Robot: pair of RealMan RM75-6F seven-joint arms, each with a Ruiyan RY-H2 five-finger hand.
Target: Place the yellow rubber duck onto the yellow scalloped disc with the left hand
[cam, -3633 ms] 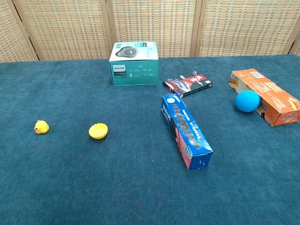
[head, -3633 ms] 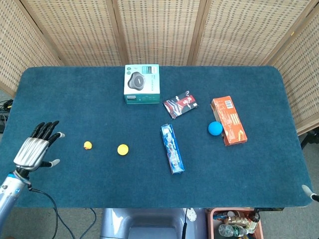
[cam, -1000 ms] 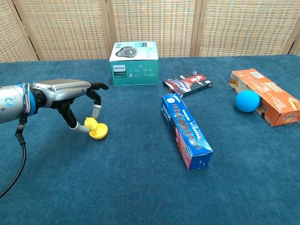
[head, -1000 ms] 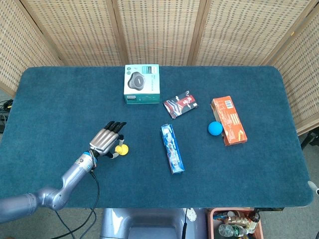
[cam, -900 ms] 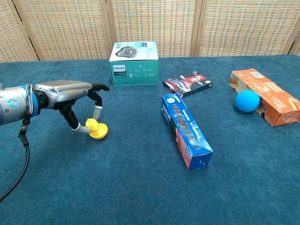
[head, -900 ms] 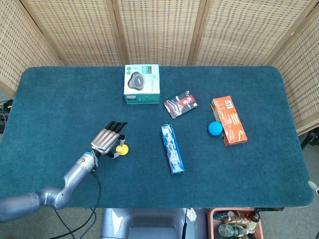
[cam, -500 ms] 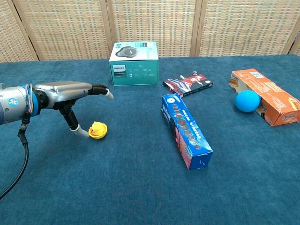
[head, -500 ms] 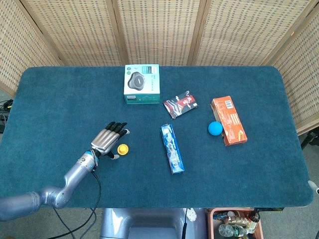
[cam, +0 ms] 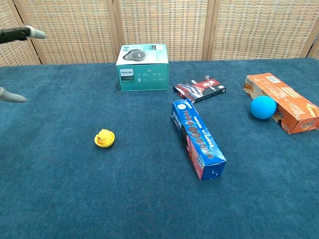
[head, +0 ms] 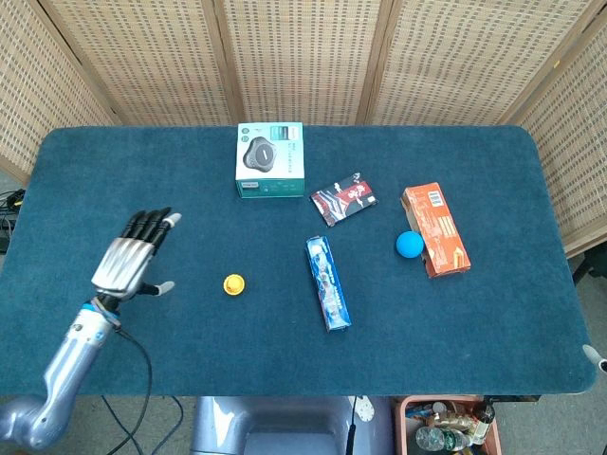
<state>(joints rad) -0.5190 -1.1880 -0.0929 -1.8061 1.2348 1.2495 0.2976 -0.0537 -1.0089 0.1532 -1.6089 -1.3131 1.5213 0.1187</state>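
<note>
The yellow rubber duck (cam: 103,136) sits upright on the yellow scalloped disc (cam: 104,143) on the blue cloth; from above the duck (head: 233,282) covers most of the disc (head: 234,288). My left hand (head: 132,256) hovers well to the left of them, fingers spread and holding nothing. In the chest view only its fingertips (cam: 31,33) show at the top left edge. My right hand is barely seen as a fingertip at the head view's lower right corner (head: 594,356).
A teal Philips box (head: 270,158) stands at the back. A blue biscuit box (head: 327,282) lies right of the disc. Further right are a red packet (head: 343,200), a blue ball (head: 410,245) and an orange box (head: 434,228).
My left hand has let go of the duck, leaving it on the disc, and has drawn back to the left and upward with its fingers spread.
</note>
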